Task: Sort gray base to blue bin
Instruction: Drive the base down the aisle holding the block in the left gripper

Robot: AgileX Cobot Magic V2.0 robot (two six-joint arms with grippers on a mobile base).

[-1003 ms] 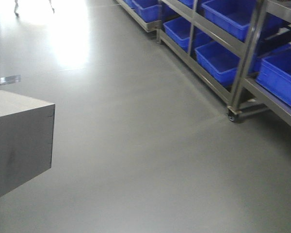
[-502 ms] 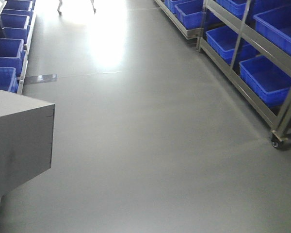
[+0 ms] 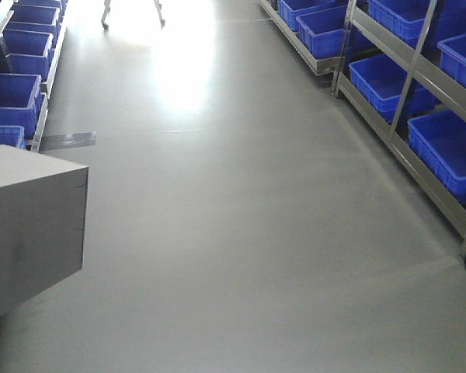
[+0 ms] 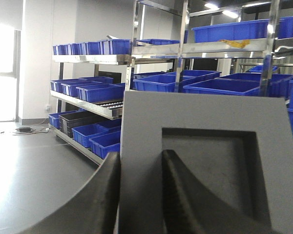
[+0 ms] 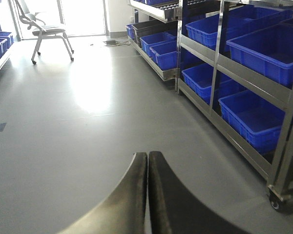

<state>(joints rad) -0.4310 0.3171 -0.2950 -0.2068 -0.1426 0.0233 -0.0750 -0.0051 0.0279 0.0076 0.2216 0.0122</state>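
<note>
L gripper [image 4: 140,156]: jaws clamped on base [image 4: 210,109], one finger outside its wall, the other in the recess. Base blocks most of the view beyond. R gripper [image 5: 147,155]: jaws pressed together, nothing between, above floor [image 5: 78,146]. Racks [image 5: 216,58] w/ blue bins [image 5: 256,119] right of R jaws. Chair [image 5: 44,27] far ahead-left.

no readable text, labels or numbers

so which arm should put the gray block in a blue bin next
Left. Its claw holds the gray block, and blue bins sit on the shelves facing it. The right claw is shut and empty.
</note>
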